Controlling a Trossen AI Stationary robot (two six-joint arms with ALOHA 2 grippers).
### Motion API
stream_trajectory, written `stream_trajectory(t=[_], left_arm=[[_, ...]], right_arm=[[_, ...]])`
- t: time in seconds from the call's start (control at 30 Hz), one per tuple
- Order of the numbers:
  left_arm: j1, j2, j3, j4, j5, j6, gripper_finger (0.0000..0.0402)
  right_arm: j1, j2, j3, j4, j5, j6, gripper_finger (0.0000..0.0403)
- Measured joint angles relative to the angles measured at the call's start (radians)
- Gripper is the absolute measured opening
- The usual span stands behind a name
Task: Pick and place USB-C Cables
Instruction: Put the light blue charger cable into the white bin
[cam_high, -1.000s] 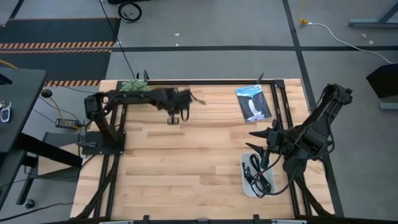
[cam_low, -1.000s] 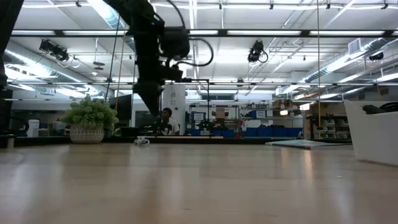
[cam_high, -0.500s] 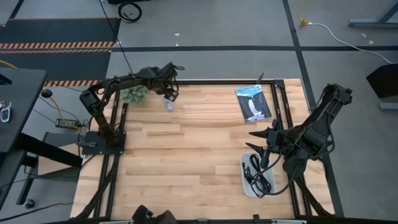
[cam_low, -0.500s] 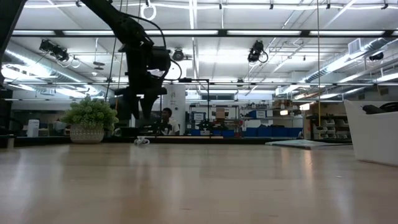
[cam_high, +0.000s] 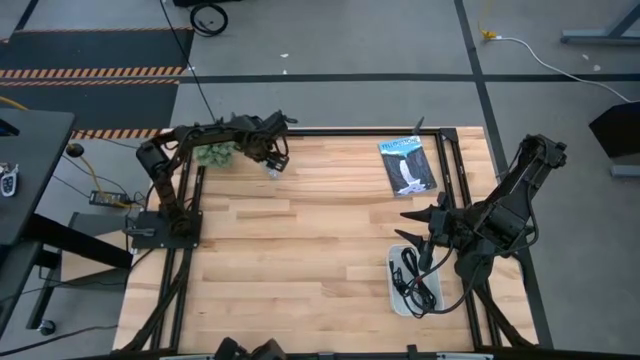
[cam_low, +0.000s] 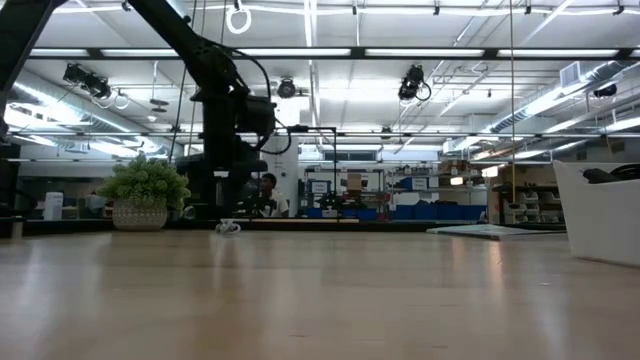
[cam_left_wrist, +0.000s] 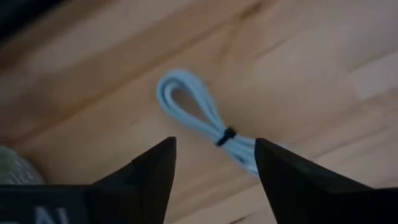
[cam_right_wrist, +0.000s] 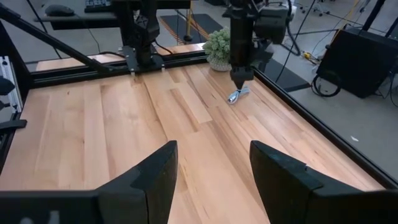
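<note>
Light-blue cable (cam_left_wrist: 208, 124) on wood table (cam_high: 300, 250), left gripper (cam_left_wrist: 214, 165) spread above it, right gripper (cam_right_wrist: 211, 171) spread, idle by tray (cam_high: 412, 300).

High view straight down over whole table (cam_high: 300, 250); low view level at tabletop; left wrist close above light blue cable (cam_left_wrist: 205, 124); right wrist across table, sharing it (cam_right_wrist: 237, 94).

light blue cable (cam_left_wrist: 208, 124): small coil, tied midway by a dark band, flat on the wood.
black cables (cam_high: 410, 275): coiled in the white tray (cam_high: 393, 297).
</note>
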Motion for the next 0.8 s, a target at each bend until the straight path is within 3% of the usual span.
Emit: stream_trajectory(t=[0.6,0.7,0.8], left_arm=[[-0.027,0.034,0.005,0.055,0.024,0.011,0.0188],[-0.028,0.034,0.029,0.038,0.064,0.137,0.0180],[-0.040,0.034,0.047,0.031,0.052,0.383,0.0173]], right_arm=[[0.000,0.000,0.000,0.000,-0.002,0.000,0.0207],[0.000,0.000,0.000,0.000,-0.001,0.000,0.0207],[0.000,0.000,0.000,0.000,0.001,0.000,0.0207]])
